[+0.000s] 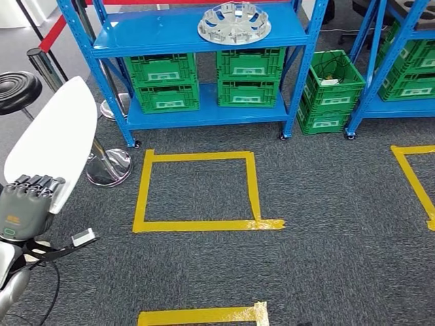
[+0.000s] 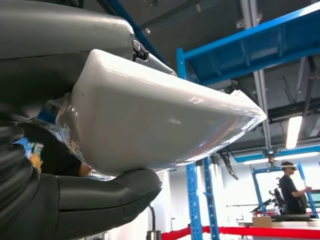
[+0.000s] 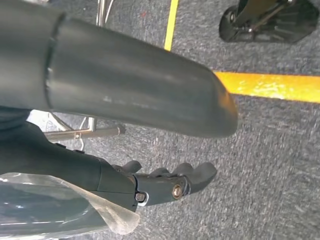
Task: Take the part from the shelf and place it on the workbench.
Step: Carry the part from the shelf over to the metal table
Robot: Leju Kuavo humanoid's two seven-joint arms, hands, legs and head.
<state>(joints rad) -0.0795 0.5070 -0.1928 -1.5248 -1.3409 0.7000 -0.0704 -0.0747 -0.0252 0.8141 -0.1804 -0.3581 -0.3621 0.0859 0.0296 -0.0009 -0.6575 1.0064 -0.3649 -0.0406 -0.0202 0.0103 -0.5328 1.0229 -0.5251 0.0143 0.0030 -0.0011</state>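
Left hand grips the white part at lower left; right hand hangs released. That glossy panel could slip loose.

1. Left hand: grey back plate with a small orange marking and a green-edged label near the wrist; dark ribbed fingers along its top edge.
2. Left forearm: silver, rounded, with thin black cables looping beside it and a small white-grey block at the end of a black bracket.
3. Left wrist view: thick dark-grey thumb, smooth and matte; ribbed grey cover behind it.
4. Right hand: thick grey thumb with a rounded tip; darker fingers with a brass-coloured screw and a small silver fastener at the joints.
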